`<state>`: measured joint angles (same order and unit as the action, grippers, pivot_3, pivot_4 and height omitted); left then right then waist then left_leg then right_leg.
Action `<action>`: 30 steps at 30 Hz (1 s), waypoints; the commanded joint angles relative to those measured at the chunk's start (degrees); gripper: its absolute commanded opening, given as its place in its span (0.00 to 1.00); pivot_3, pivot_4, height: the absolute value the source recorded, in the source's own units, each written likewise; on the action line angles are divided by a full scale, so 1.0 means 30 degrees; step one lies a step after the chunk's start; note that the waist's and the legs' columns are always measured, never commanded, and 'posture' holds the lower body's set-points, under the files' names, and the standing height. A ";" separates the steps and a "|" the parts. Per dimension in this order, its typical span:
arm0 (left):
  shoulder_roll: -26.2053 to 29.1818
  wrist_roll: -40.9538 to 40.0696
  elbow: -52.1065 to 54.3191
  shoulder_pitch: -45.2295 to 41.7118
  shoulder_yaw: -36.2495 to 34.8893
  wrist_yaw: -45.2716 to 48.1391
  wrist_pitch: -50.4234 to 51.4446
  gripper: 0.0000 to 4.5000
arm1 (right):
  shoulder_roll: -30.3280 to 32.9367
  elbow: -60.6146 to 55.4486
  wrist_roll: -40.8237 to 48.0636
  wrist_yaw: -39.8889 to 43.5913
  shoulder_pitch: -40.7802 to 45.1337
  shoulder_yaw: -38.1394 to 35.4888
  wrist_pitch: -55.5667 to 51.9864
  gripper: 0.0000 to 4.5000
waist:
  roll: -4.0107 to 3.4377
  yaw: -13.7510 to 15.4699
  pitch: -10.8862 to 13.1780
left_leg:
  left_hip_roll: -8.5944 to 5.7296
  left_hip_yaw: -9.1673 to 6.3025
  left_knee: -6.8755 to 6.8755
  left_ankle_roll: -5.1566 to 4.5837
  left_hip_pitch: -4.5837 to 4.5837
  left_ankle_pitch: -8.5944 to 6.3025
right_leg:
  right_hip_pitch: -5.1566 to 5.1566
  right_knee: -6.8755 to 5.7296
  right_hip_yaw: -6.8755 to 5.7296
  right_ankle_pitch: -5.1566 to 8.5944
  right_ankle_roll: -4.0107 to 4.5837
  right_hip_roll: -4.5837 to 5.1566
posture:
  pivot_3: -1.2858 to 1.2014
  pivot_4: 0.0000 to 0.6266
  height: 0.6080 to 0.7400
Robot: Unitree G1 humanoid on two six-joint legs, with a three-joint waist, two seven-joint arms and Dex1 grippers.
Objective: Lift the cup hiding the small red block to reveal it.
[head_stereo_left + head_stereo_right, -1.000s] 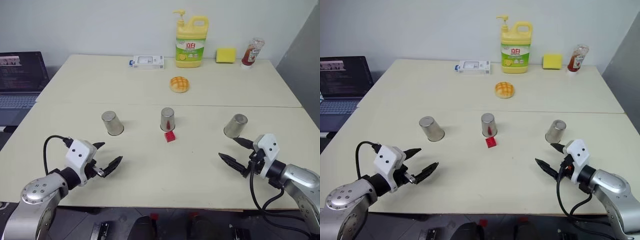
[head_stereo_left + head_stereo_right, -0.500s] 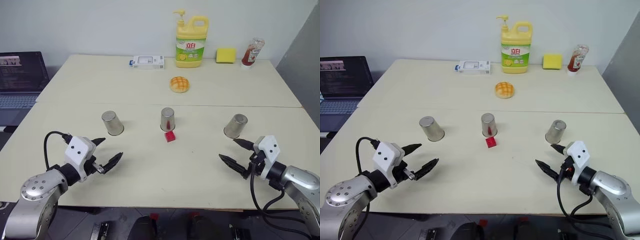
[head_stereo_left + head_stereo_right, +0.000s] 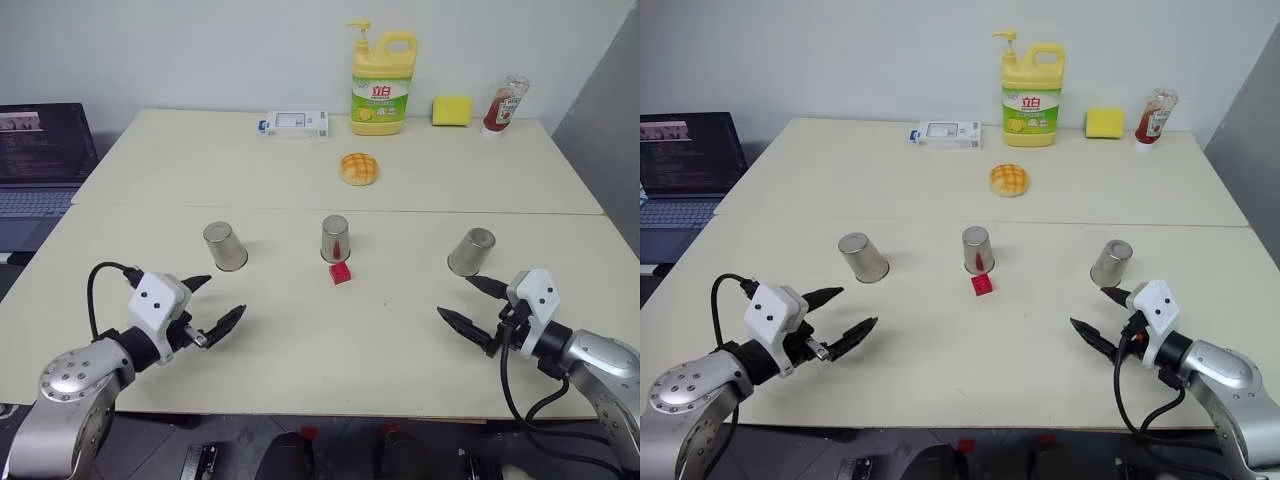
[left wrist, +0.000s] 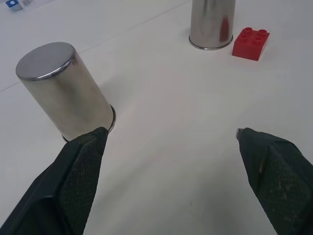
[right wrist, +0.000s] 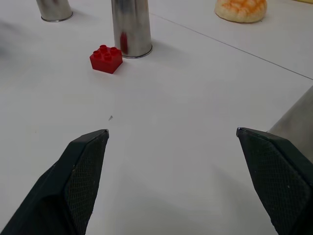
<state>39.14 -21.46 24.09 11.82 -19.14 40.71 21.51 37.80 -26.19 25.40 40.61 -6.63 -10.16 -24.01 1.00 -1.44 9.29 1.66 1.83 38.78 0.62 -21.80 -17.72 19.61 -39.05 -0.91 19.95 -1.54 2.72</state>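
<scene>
Three silver cups stand upside down in a row on the table: a left cup (image 3: 225, 246), a middle cup (image 3: 335, 239) and a right cup (image 3: 470, 251). The small red block (image 3: 341, 272) lies uncovered on the table, just in front of the middle cup. My left gripper (image 3: 222, 298) hovers open near the front edge, short of the left cup (image 4: 66, 95). My right gripper (image 3: 456, 297) is open too, just in front of the right cup. Nothing is between either pair of fingers. The right wrist view shows the block (image 5: 106, 58) beside the middle cup (image 5: 131, 27).
At the back of the table stand a yellow dish-soap bottle (image 3: 382, 85), a yellow sponge (image 3: 451, 110), a red sauce bottle (image 3: 505, 103) and a white box (image 3: 296, 123). A bread bun (image 3: 359, 168) lies behind the middle cup. A laptop (image 3: 40, 155) sits at far left.
</scene>
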 commanded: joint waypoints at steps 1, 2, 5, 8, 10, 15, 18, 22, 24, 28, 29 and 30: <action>0.0232 -0.0192 0.0413 0.0256 -0.0774 0.0229 -0.0449 1.00 | 0.0099 -0.0452 -0.0085 0.0108 0.0273 -0.0231 0.0499 0.99 | 0.0000 0.0000 0.0000 | 0.0000 -0.0002 0.0000 0.0000 -0.0001 0.0000 | 0.0000 0.0000 -0.0001 0.0000 0.0000 0.0000 | 0.52 0.24 1.00; 0.0222 -0.0243 0.0462 0.0301 -0.0798 0.0262 -0.0422 1.00 | 0.0080 -0.0432 -0.0106 0.0109 0.0309 -0.0194 0.0505 0.99 | 0.0000 0.0001 0.0000 | 0.0000 -0.0002 0.0000 0.0000 -0.0001 0.0000 | 0.0000 0.0000 -0.0001 0.0000 0.0000 0.0000 | 0.52 0.24 1.00; 0.0226 -0.0367 0.0597 0.0452 -0.0856 0.0375 -0.0345 1.00 | 0.0077 -0.0323 -0.0175 0.0179 0.0464 -0.0052 0.0542 0.99 | 0.0000 0.0001 0.0000 | 0.0000 -0.0002 0.0000 0.0000 0.0000 0.0000 | -0.0001 -0.0001 -0.0001 0.0000 0.0000 0.0000 | 0.52 0.24 1.00; 0.0164 -0.0346 0.0737 0.0643 -0.0861 0.0426 -0.0357 1.00 | 0.0107 -0.0109 -0.0250 0.0299 0.0763 0.0084 0.0551 0.99 | 0.0000 0.0002 0.0000 | -0.0001 -0.0002 0.0000 0.0000 0.0000 0.0000 | -0.0001 -0.0001 -0.0001 0.0000 0.0000 0.0000 | 0.52 0.24 1.00; 0.0112 -0.0312 0.0800 0.0705 -0.0829 0.0389 -0.0366 1.00 | 0.0086 -0.0016 -0.0301 0.0362 0.0901 0.0104 0.0532 0.99 | 0.0001 0.0001 0.0000 | 0.0000 -0.0002 0.0000 0.0000 0.0000 0.0000 | 0.0000 -0.0001 -0.0001 0.0000 0.0000 0.0000 | 0.52 0.24 1.00; 0.0031 -0.0294 0.0998 0.0890 -0.0772 0.0300 -0.0346 1.00 | 0.0003 0.0097 -0.0440 0.0499 0.0966 0.0166 0.0601 0.99 | 0.0000 0.0001 0.0000 | -0.0001 -0.0002 0.0000 0.0000 -0.0001 0.0000 | 0.0000 -0.0001 -0.0001 0.0000 0.0000 0.0000 | 0.52 0.24 1.00; 0.0078 -0.0307 0.0970 0.0891 -0.0813 0.0324 -0.0341 1.00 | -0.0076 0.0038 -0.0489 0.0492 0.0908 0.0212 0.0608 0.99 | 0.0000 0.0001 0.0000 | 0.0000 -0.0002 0.0000 -0.0001 -0.0001 0.0000 | 0.0000 0.0000 0.0000 0.0000 0.0000 0.0000 | 0.52 0.24 1.00; 0.0158 -0.0293 0.0809 0.0782 -0.0815 0.0390 -0.0389 1.00 | -0.0177 -0.0064 -0.0520 0.0406 0.0844 0.0267 0.0585 0.99 | 0.0000 0.0000 0.0000 | 0.0001 -0.0003 0.0000 -0.0001 0.0000 0.0000 | 0.0000 -0.0001 -0.0001 0.0000 0.0000 0.0000 | 0.52 0.24 1.00; 0.0203 -0.0296 0.0727 0.0710 -0.0808 0.0444 -0.0395 1.00 | -0.0238 -0.0084 -0.0536 0.0365 0.0766 0.0271 0.0618 0.99 | 0.0000 -0.0001 0.0000 | 0.0000 -0.0002 0.0000 -0.0001 -0.0001 0.0000 | 0.0000 -0.0001 0.0000 0.0000 0.0000 0.0000 | 0.52 0.24 1.00; 0.0269 -0.0283 0.0549 0.0588 -0.0781 0.0560 -0.0435 1.00 | -0.0306 -0.0109 -0.0547 0.0324 0.0660 0.0245 0.0636 0.99 | 0.0000 -0.0001 0.0000 | 0.0000 -0.0003 0.0000 -0.0001 -0.0001 -0.0001 | 0.0000 -0.0001 -0.0001 0.0000 0.0000 0.0000 | 0.52 0.24 1.00; 0.0278 -0.0278 0.0503 0.0560 -0.0777 0.0591 -0.0453 1.00 | -0.0313 -0.0140 -0.0542 0.0306 0.0636 0.0241 0.0628 0.99 | 0.0000 0.0000 0.0000 | 0.0000 -0.0004 0.0000 -0.0001 -0.0001 -0.0001 | 0.0000 -0.0001 -0.0002 0.0000 0.0000 0.0000 | 0.52 0.24 1.00; 0.0284 -0.0269 0.0458 0.0535 -0.0775 0.0616 -0.0470 1.00 | -0.0315 -0.0172 -0.0544 0.0289 0.0613 0.0240 0.0624 0.99 | 0.0000 -0.0001 0.0000 | 0.0000 -0.0002 0.0000 -0.0001 -0.0001 0.0000 | 0.0000 -0.0001 -0.0002 0.0000 0.0000 0.0000 | 0.52 0.24 1.00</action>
<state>39.20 -21.90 24.83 13.78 -20.27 42.17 21.07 36.99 -25.02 23.75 41.51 -4.74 -8.79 -23.49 1.00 -1.45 9.29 1.66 1.82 38.78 0.62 -21.80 -17.72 19.61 -39.06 -0.91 19.95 -1.54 2.72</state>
